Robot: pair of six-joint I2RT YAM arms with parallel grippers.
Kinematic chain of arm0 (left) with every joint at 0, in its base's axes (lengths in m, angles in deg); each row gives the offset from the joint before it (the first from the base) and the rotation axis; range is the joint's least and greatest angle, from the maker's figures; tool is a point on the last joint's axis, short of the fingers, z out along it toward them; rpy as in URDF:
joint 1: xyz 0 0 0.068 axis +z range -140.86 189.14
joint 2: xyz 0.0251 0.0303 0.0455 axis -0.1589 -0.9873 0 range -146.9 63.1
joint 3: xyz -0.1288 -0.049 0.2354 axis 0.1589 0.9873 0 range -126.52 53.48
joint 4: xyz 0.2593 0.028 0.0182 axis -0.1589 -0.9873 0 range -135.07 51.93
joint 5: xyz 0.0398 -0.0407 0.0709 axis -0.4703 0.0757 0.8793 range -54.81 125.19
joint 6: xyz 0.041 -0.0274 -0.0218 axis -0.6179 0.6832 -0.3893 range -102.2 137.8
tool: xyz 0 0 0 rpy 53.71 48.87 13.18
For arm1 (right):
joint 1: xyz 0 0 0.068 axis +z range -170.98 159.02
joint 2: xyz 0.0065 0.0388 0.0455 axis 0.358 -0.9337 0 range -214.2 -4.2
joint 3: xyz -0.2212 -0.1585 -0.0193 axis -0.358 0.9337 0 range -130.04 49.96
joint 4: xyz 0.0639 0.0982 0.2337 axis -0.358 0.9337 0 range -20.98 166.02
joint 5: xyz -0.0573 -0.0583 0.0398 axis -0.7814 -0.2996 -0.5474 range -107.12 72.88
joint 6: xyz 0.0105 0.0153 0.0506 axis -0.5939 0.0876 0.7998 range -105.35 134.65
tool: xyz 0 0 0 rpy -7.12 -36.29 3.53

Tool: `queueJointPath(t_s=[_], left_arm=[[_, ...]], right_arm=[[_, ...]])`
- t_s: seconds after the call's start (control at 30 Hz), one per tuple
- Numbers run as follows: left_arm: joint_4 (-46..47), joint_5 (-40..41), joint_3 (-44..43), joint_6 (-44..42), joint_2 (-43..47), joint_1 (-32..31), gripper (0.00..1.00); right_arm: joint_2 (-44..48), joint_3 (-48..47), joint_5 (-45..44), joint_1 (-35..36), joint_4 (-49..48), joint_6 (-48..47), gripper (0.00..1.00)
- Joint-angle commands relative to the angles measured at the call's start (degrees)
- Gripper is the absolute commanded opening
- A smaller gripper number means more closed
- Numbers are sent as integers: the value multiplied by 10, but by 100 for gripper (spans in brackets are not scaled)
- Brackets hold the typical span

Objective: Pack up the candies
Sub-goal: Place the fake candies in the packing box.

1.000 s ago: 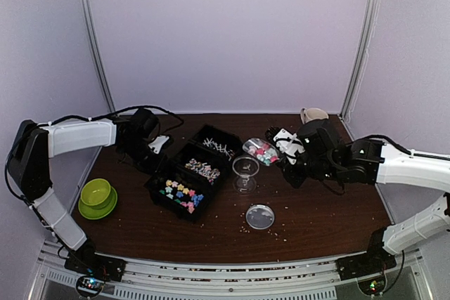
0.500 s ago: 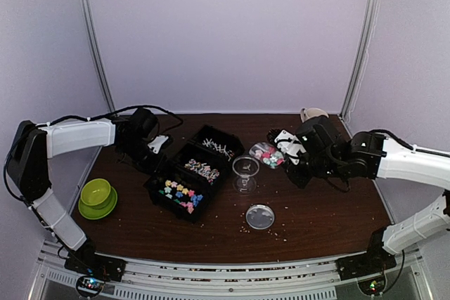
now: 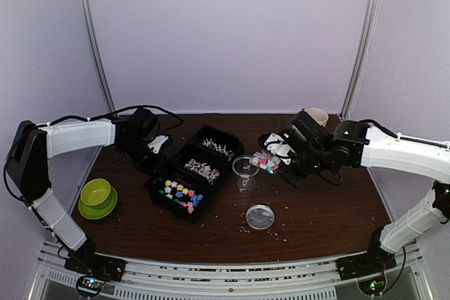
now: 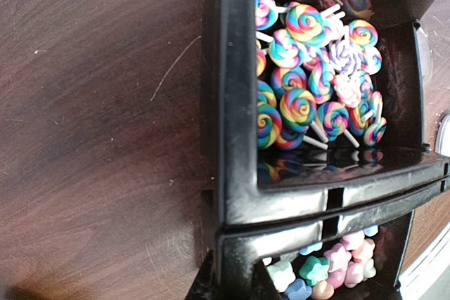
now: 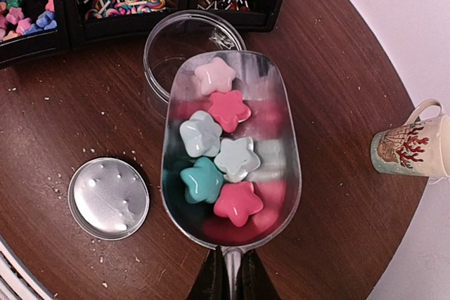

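Candies (image 5: pixel 218 152), pastel stars, sit in the clear scoop (image 5: pixel 281 173), its lip over the cup (image 5: pixel 156 40) rim. R gripper (image 5: pixel 230 275) clamps the scoop handle; L gripper (image 4: pixel 228 282) pinches the black tray (image 4: pixel 232 103) wall. Pour step, I'd say: next needs a slow fwd tilt.

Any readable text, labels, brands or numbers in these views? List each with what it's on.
None: no words, numbers or logos can be read in any view.
mug: a red coral drawing only, no lettering.
black tray, scoop, round lid: plain, no markings.
candies: bare stars and swirled lollipops, no print.
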Motion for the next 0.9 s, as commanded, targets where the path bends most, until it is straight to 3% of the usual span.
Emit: queueJointPath(t_s=[0.0,0.87], left_arm=[[75,-43,-31,6,37,4,0],[75,-42,-31,6,34,4,0]], right_arm=[[-10,-38,-16,-2,38,6,0],[-92,-141,-15,-1,148,7,0]])
